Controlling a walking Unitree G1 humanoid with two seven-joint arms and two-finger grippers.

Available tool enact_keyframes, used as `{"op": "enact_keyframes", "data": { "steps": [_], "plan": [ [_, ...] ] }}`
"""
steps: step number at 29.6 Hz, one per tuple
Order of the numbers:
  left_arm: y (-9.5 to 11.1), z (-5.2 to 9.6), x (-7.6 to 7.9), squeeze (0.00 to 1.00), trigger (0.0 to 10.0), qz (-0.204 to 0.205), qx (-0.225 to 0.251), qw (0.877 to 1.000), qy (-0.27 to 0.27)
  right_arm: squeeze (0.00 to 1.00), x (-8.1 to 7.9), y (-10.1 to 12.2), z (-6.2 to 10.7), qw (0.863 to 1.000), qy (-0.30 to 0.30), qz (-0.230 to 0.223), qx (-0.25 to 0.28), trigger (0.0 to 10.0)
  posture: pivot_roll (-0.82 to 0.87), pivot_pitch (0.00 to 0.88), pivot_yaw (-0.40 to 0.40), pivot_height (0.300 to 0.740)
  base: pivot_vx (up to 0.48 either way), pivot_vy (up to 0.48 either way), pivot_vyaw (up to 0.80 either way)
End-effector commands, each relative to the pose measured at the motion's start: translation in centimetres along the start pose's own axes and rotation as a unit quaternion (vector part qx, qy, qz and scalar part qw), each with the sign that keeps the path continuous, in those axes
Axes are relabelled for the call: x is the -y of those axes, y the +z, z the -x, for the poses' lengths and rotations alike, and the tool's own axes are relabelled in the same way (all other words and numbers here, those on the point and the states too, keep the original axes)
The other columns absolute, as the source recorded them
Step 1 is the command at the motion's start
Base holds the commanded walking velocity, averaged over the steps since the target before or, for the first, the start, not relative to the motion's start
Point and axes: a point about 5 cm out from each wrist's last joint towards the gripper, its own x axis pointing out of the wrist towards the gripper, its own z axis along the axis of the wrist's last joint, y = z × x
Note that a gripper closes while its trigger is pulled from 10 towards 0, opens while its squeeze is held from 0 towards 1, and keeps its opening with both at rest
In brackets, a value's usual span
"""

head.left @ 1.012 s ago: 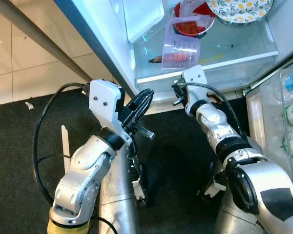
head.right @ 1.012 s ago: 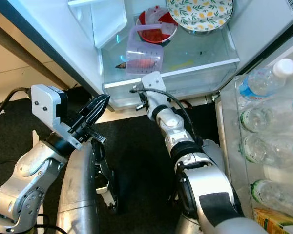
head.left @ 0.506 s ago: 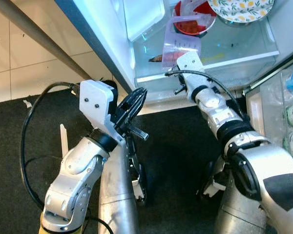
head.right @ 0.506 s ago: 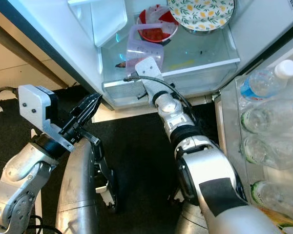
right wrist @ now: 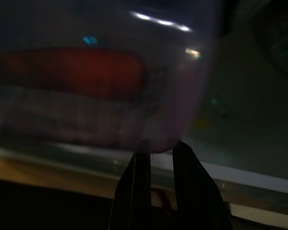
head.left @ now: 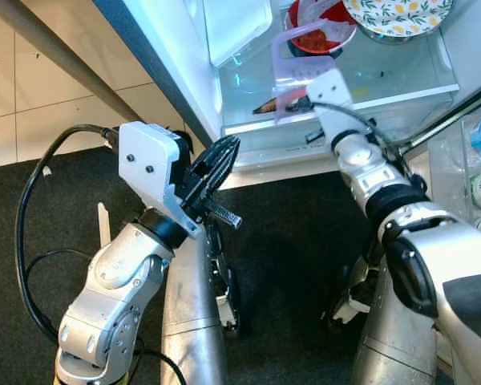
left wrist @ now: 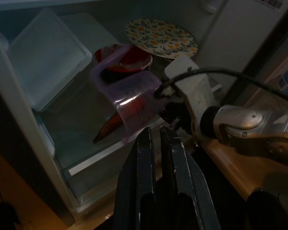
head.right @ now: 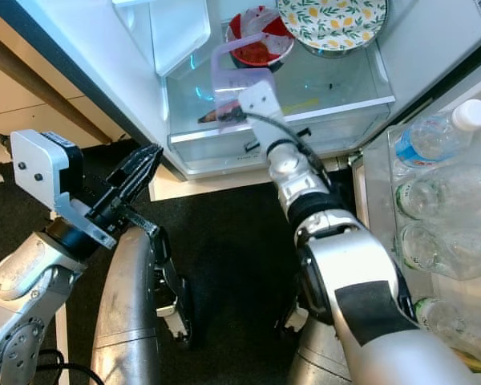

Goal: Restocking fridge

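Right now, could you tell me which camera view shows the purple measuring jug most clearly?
The left wrist view: the purple measuring jug shows whole on the fridge shelf, handle and something orange inside. The eye views show it partly behind the right gripper. The right wrist view gives a dark, blurred close-up.

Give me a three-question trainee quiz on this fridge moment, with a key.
1. True or false: the right gripper is at the base of the clear measuring jug on the glass shelf.
2. What lies behind the jug? A) red bowl B) green bottle C) black pan
3. Fill in: the left gripper hangs outside the fridge with its fingers ____.

Key:
1. True
2. A, the red bowl, beside the patterned plate
3. shut
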Motion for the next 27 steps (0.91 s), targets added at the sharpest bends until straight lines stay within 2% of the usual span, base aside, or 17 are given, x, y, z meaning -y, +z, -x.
{"op": "enact_keyframes", "data": {
  "steps": [1,4,10,16,20,23,26,27],
  "plan": [
    [0.0,0.5,0.2,0.00,10.0,-0.003,-0.011,1.000,-0.004,0.00,-0.3,0.4,0.0,1.000,0.000,-0.018,0.005,10.0,0.39,0.722,0.075,0.365,0.000,0.000,0.00],
    [-0.3,0.4,0.4,0.00,10.0,0.002,-0.011,1.000,-0.007,0.00,-0.5,0.3,0.0,0.998,0.005,-0.057,0.001,10.0,0.37,0.719,0.069,0.365,0.000,0.000,0.00],
    [-0.3,0.2,0.5,0.00,10.0,0.005,-0.010,1.000,-0.009,0.00,-1.0,0.1,0.1,0.998,0.020,-0.063,-0.003,10.0,0.36,0.717,0.068,0.365,0.000,0.000,0.00],
    [-0.2,-0.2,0.5,0.00,10.0,0.007,-0.007,1.000,-0.011,0.00,-2.7,0.2,0.3,0.997,0.048,-0.057,0.002,10.0,0.36,0.712,0.072,0.365,0.000,0.000,0.00],
    [-0.2,-0.2,0.5,0.00,10.0,0.007,-0.007,1.000,-0.011,0.00,-2.7,0.1,0.3,0.997,0.046,-0.059,-0.001,10.0,0.36,0.712,0.072,0.365,0.000,0.000,0.00],
    [-0.3,-0.3,0.5,0.00,10.0,0.008,-0.007,1.000,-0.013,0.00,-2.0,-0.6,0.3,0.997,0.026,-0.075,-0.014,10.0,0.35,0.707,0.073,0.365,0.000,0.000,0.00],
    [-0.5,-0.5,0.4,0.00,10.0,0.009,-0.005,1.000,-0.014,0.00,-0.3,-2.1,0.4,0.995,-0.013,-0.088,-0.037,10.0,0.34,0.702,0.069,0.365,0.000,0.000,0.00],
    [-0.5,-0.5,0.4,0.00,10.0,0.009,-0.005,1.000,-0.014,0.00,-0.3,-2.1,0.4,0.995,-0.013,-0.088,-0.037,10.0,0.34,0.702,0.069,0.365,0.000,0.000,0.00]
  ]
}}
